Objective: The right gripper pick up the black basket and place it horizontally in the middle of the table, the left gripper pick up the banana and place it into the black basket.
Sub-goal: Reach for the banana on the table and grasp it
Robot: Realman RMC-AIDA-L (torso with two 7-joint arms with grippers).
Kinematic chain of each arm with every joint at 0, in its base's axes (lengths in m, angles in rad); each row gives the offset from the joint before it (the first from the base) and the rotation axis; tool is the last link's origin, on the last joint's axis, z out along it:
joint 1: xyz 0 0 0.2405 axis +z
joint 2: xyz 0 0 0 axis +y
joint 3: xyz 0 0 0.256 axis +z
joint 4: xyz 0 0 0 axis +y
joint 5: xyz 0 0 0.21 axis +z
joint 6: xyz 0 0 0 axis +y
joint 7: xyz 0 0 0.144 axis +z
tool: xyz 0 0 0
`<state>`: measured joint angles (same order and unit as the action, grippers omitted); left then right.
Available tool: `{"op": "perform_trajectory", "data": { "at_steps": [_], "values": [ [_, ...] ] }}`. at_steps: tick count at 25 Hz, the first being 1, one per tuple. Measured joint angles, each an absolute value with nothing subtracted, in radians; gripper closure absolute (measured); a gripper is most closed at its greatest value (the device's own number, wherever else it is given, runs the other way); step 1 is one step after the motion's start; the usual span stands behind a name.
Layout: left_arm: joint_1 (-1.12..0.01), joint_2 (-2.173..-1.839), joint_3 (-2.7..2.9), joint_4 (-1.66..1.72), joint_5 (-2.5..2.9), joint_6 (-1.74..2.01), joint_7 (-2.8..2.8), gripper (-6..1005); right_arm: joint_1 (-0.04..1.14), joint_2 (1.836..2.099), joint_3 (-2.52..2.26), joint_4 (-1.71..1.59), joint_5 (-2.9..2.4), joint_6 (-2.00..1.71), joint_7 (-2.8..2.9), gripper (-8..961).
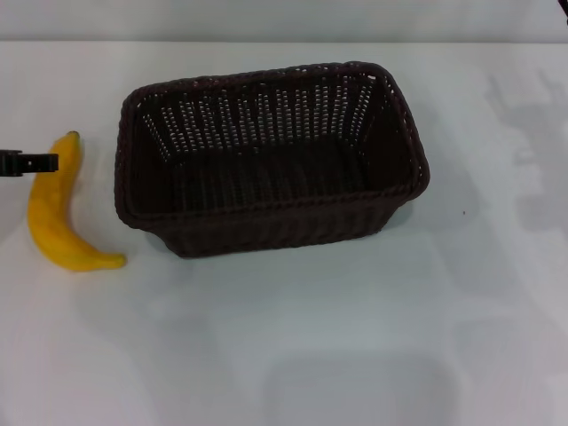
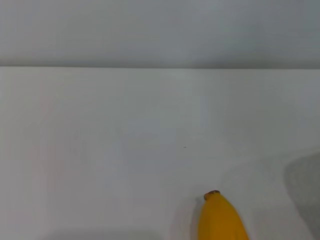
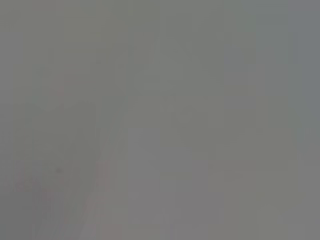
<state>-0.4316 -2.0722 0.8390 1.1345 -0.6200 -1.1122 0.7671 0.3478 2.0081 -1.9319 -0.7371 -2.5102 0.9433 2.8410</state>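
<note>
The black basket (image 1: 266,160) stands upright on the white table (image 1: 355,337), lengthwise across the middle, and holds nothing. A yellow banana (image 1: 55,209) lies on the table just left of it, apart from the basket. The left gripper (image 1: 27,163) reaches in from the left edge as a thin black finger over the banana's upper part. In the left wrist view only the banana's tip (image 2: 220,217) shows on the white top. The right gripper is out of view; its wrist view is a plain grey field.
The table's far edge (image 1: 284,40) runs along the top of the head view against a pale wall. A tiny dark speck (image 1: 463,212) lies right of the basket.
</note>
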Motion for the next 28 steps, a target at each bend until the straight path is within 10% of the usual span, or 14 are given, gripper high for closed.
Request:
{"op": "perform_trajectory", "data": {
  "at_steps": [28],
  "values": [
    [-0.463, -2.074, 0.84, 0.945, -0.695, -0.999, 0.863, 172, 0.34, 2.008, -1.942, -0.751, -2.509, 0.933, 2.841, 187]
  ]
}}
